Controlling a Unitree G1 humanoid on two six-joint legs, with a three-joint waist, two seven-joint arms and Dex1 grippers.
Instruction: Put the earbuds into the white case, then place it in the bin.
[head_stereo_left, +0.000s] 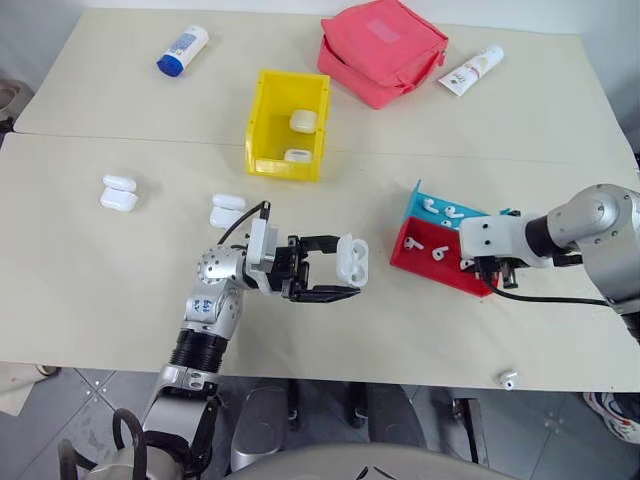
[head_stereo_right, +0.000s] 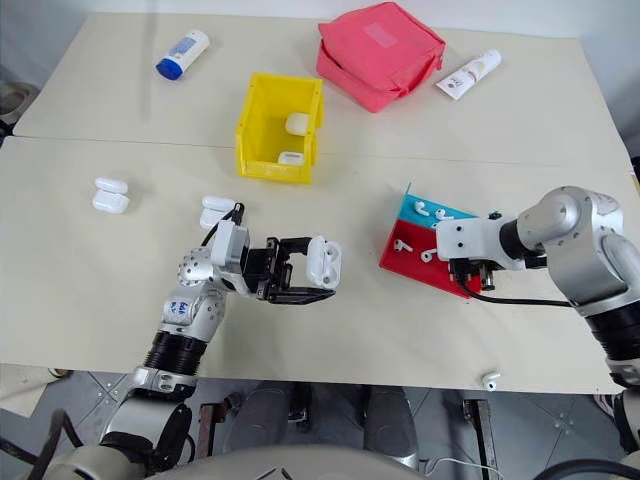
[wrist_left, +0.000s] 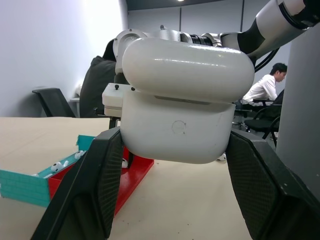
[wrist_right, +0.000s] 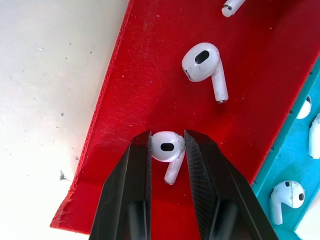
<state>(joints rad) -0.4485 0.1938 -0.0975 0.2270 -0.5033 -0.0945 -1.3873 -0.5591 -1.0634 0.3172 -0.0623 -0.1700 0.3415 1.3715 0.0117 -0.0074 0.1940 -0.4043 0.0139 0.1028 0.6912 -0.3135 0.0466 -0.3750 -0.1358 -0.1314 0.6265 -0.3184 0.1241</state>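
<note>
Stray earbud (head_stereo_left: 508, 378) at table edge (head_stereo_left: 400, 372), apart from trays.

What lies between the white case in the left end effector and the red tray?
Only bare table lies between the white case and the red tray, as the left eye view shows.

No text, brand, number or sign could be read anywhere. The white-and-blue bottle (head_stereo_left: 183, 50) at the far side of the table (head_stereo_left: 120, 290) carried a pale label, and the white tube (head_stereo_left: 471, 70) beside the red pouch (head_stereo_left: 381, 50) bore some reddish print, but both were too small to make out. The white case (wrist_left: 185, 102) seen close in the left wrist view showed just a faint round mark on its front and no lettering.
</note>
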